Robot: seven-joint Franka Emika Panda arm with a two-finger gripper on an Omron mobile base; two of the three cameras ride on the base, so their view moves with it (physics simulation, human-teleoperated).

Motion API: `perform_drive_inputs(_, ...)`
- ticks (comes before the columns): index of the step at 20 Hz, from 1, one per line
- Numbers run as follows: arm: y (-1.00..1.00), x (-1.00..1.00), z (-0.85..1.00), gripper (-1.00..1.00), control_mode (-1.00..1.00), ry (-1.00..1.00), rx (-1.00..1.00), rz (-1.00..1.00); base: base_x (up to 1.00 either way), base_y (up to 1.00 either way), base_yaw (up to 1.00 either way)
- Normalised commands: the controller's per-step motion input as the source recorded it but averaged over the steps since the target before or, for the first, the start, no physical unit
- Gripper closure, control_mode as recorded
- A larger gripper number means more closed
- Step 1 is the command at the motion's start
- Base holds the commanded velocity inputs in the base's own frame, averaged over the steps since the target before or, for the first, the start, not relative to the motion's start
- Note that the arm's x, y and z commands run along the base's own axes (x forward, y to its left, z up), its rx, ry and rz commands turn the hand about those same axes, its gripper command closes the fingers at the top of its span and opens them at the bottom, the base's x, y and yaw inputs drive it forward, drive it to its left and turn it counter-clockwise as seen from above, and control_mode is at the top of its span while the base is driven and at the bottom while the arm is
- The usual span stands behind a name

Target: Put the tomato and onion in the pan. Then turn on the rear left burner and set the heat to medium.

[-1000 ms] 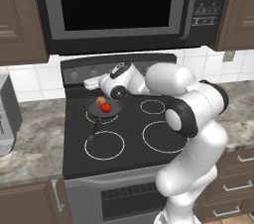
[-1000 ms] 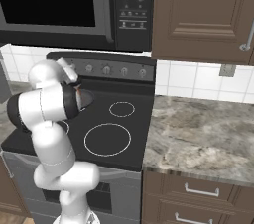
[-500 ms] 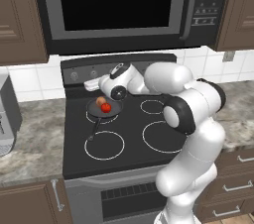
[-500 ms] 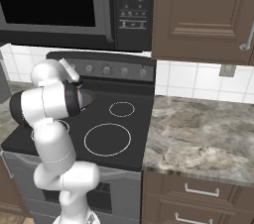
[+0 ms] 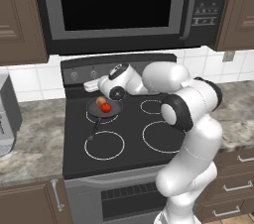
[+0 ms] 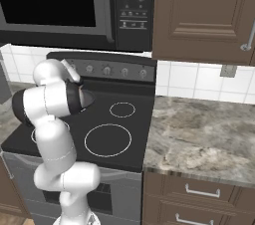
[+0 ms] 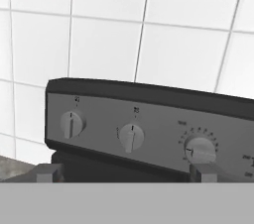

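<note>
Onion point(image 5: 100, 100) and tomato point(image 5: 106, 107) sit in pan point(image 5: 104, 108) on rear left burner point(image 5: 91, 117). Gripper point(image 7: 126, 173) faces stove knobs point(image 7: 131, 137), fingers point(image 7: 48, 172) spread wide, empty. Risk: three similar knobs, so it may grab the wrong one or overshoot medium.

Arm point(image 5: 191, 134): glossy white rounded shells, fat tubular links, dark grey-black bands at joints. Hand point(image 5: 92, 86): white body, small grey finger tips point(image 7: 48, 172).
</note>
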Motion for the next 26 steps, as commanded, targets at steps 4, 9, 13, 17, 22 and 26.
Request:
perform_drive_inputs(4, -0.04, 0.15, -0.13, -1.0, -1.0, 0.0, 0.0, 0.0, 0.0, 0.0, 0.0)
perform_drive_inputs(9, -0.04, 0.21, -0.16, -1.0, -1.0, 0.0, 0.0, 0.0, 0.0, 0.0, 0.0)
perform_drive_inputs(13, -0.01, 0.31, -0.2, -1.0, -1.0, 0.0, 0.0, 0.0, 0.0, 0.0, 0.0)
perform_drive_inputs(17, 0.0, 0.32, -0.19, -1.0, -1.0, 0.0, 0.0, 0.0, 0.0, 0.0, 0.0)
perform_drive_inputs(22, 0.0, 0.4, -0.11, -1.0, -1.0, 0.0, 0.0, 0.0, 0.0, 0.0, 0.0)
perform_drive_inputs(26, 0.0, 0.39, -0.1, -1.0, -1.0, 0.0, 0.0, 0.0, 0.0, 0.0, 0.0)
